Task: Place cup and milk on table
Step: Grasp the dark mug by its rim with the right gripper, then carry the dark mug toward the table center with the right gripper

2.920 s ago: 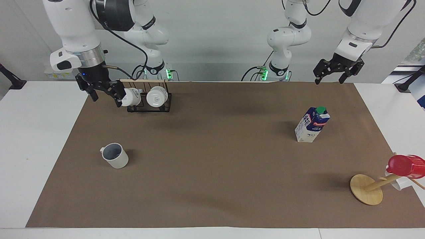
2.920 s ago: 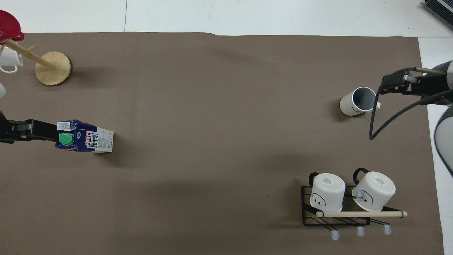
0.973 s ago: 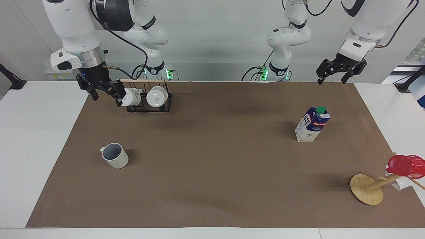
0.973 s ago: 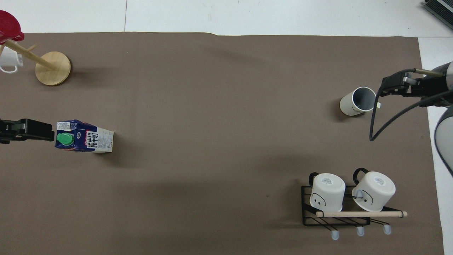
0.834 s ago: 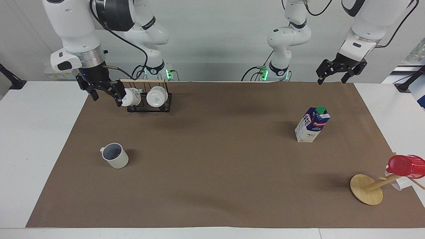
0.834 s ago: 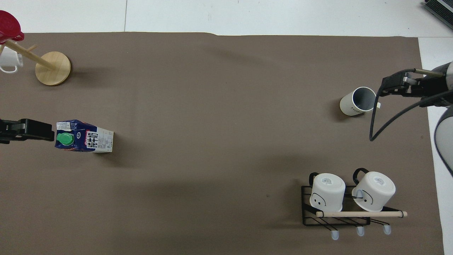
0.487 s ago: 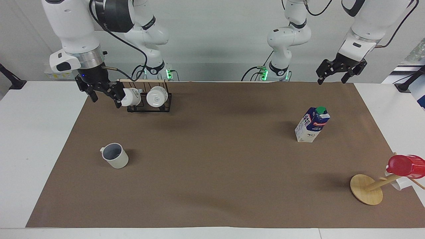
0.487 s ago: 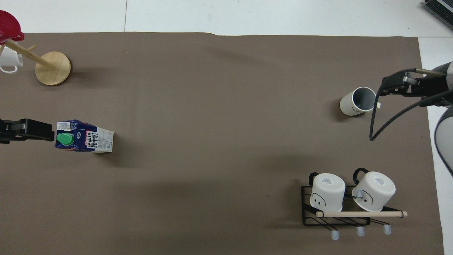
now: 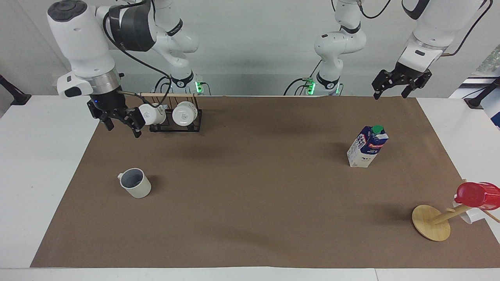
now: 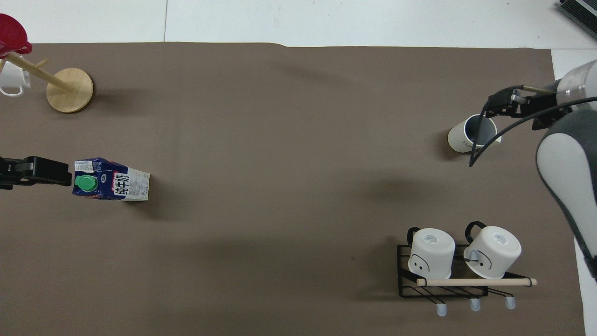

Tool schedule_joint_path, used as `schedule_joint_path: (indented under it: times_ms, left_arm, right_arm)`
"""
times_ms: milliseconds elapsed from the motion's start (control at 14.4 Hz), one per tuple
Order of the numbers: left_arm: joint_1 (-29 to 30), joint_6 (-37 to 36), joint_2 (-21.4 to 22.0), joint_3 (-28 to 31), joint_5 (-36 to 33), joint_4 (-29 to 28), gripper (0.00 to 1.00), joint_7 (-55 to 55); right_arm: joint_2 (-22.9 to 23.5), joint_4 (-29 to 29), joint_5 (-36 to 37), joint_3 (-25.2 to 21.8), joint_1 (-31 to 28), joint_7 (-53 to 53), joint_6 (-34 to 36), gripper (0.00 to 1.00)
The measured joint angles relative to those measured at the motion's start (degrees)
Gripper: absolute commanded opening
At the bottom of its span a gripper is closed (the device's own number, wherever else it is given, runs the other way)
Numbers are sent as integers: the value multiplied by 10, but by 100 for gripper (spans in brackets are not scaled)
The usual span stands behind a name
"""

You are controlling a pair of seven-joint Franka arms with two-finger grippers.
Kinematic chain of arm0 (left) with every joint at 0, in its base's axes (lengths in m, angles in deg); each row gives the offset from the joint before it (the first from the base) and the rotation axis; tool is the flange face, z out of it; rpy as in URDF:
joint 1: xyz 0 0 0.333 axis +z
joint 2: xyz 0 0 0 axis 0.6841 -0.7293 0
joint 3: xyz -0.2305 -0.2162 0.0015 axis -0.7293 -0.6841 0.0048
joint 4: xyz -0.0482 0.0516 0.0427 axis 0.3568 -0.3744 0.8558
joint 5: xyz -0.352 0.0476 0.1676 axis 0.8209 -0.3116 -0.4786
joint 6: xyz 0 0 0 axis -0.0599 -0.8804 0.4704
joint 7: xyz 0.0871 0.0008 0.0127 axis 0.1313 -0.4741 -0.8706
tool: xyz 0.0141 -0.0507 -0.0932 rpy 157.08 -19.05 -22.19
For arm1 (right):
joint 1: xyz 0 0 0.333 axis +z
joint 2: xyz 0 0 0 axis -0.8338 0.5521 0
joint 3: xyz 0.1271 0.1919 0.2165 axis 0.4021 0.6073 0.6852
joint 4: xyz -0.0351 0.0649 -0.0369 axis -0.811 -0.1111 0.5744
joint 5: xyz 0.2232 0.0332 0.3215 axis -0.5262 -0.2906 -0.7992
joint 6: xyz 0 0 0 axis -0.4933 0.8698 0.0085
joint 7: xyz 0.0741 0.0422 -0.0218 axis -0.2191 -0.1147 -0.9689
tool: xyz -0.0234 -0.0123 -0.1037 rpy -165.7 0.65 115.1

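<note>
The cup (image 9: 134,183), pale with a grey-blue inside, stands upright on the brown paper of the table (image 9: 250,218) toward the right arm's end; it also shows in the overhead view (image 10: 470,133). The milk (image 9: 367,146), a blue and white carton with a green cap, stands upright toward the left arm's end (image 10: 112,180). My right gripper (image 9: 121,127) is open and empty in the air above the cup; from above (image 10: 500,104) it sits at the cup's rim. My left gripper (image 9: 389,95) is open and empty, raised over the paper beside the milk.
A black wire rack (image 9: 175,127) with two black-handled white mugs (image 10: 431,252) stands near the right arm's base. A wooden mug tree (image 9: 431,222) with a red cup (image 9: 476,195) and a white mug (image 10: 10,80) stands at the left arm's end.
My right gripper has swung a little away from the rack toward the cup; from above it now reaches the cup's rim. The left gripper holds still.
</note>
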Motion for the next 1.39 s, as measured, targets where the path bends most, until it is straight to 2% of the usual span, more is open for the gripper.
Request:
schedule_joint_path:
  times_ms: [973,1043,1112,1182,1251,1321,1390]
  left_arm:
    - [0,0,0,-2,0,0,100,0]
    - [0,0,0,-5,0,0,100,0]
    - [0,0,0,-7,0,0,100,0]
    - [-1,0,0,-8,0,0,100,0]
    - [-1,0,0,-8,0,0,100,0]
    - [-1,0,0,-8,0,0,100,0]
    - [-1,0,0,-8,0,0,100,0]
  right_arm:
    - [117,111,21,-1,-2,-8,-252,100]
    - [123,116,25,-1,-4,-11,-265,91]
    - [127,118,27,-2,-6,-17,-271,75]
    - [129,118,28,-2,-8,-20,-272,52]
    - [129,118,28,-2,-9,-23,-272,25]
    - [129,118,29,-2,-9,-23,-272,5]
    - [129,118,29,-1,-8,-24,-272,0]
